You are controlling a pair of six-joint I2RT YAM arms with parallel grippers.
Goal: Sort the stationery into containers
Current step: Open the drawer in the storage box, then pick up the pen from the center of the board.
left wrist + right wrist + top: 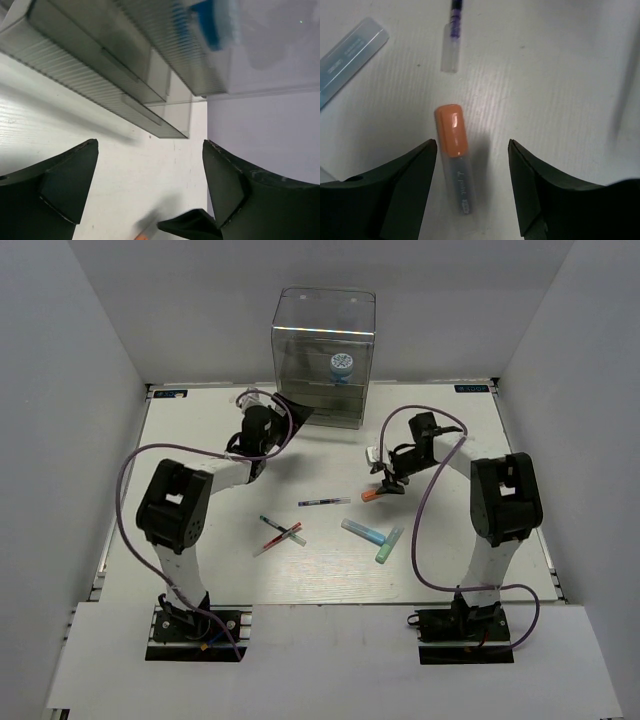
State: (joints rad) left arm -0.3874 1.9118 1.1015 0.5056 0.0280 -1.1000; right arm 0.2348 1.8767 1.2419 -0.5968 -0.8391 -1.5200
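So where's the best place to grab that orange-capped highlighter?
Come straight down and close on its barrel, just below the cap. The highlighter lies flat, lengthwise within the open right end effector, so its narrow width sits across the closing direction.

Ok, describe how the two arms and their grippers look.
Both the left arm and right arm have black joint housings joined by white links, on black base plates. A purple cable loops along each. The left gripper and right gripper have matte black, wedge-shaped fingers.
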